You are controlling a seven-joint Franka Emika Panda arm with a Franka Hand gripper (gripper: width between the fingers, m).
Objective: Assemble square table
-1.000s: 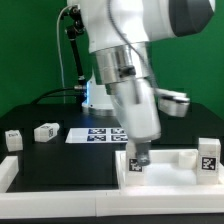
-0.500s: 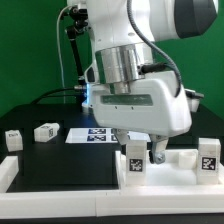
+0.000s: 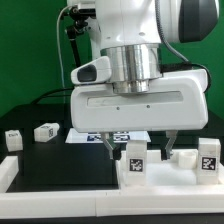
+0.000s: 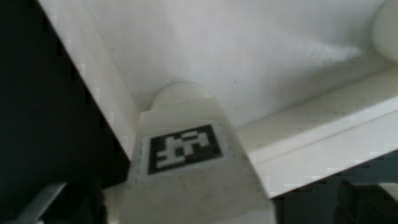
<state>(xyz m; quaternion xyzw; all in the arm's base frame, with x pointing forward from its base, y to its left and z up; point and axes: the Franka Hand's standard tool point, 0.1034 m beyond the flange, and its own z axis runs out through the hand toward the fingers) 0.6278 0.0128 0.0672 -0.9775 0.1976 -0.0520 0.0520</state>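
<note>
And there the hand (image 3: 140, 148) was seen spread wide, a finger (image 3: 111, 149) set on either side of a leg (image 3: 135, 157), clear of it, nothing held. The leg was stood upright on the panel (image 3: 168, 172). It was judged light, stiff, smooth plastic, best gripped on opposite flanks at mid-height. No writing could be read, only its black-and-white tag (image 4: 183, 148).

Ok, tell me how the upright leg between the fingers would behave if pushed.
The leg looks like rigid moulded plastic: probably stiff and light. Standing upright on a small base on the table panel, it might tip if nudged sideways. Its smooth faces may be slippery.
</note>
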